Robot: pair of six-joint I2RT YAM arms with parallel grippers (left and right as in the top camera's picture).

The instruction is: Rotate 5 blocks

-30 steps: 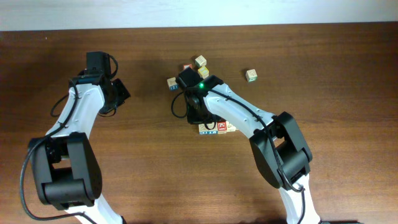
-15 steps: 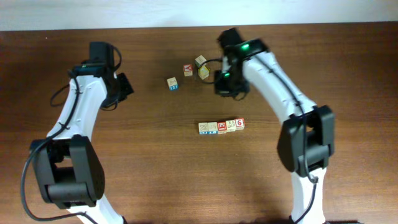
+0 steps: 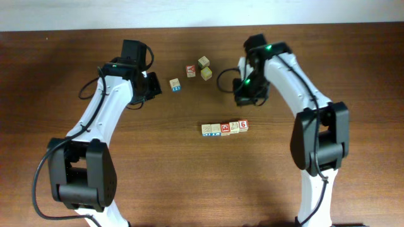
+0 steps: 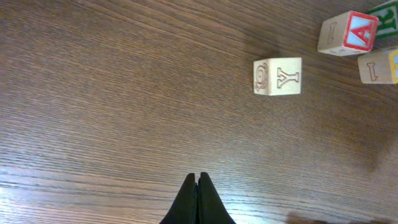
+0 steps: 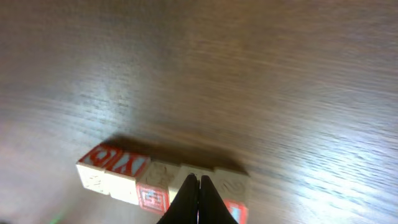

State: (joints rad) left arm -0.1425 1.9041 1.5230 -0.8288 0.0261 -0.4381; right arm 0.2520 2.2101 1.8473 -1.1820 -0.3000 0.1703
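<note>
Five pale-wood blocks stand in a tight row [image 3: 225, 128] at the table's middle, the one with a red "6" [image 3: 243, 125] at its right end. In the right wrist view the blurred row [image 5: 124, 173] lies just past the fingertips. My right gripper [image 3: 242, 99] hovers behind the row, shut and empty; its fingertips [image 5: 198, 182] are pressed together. My left gripper [image 3: 155, 87] is shut and empty too, left of a loose cube [image 3: 175, 84]. That cube [image 4: 277, 76] shows a "Y" well ahead of the closed left gripper [image 4: 198, 178].
Three more loose cubes cluster at the back: a red-faced one [image 3: 190, 70], a green-faced one [image 3: 203, 62] and a yellow-faced one [image 3: 206, 73]. The left wrist view catches the red "A" cube [image 4: 348, 32] and the yellow-faced one [image 4: 379, 66] at its right edge.
My right arm lifted off the row and swung to the back right, then settled a little nearer the row. My left arm moved right, toward the loose "Y" cube.
</note>
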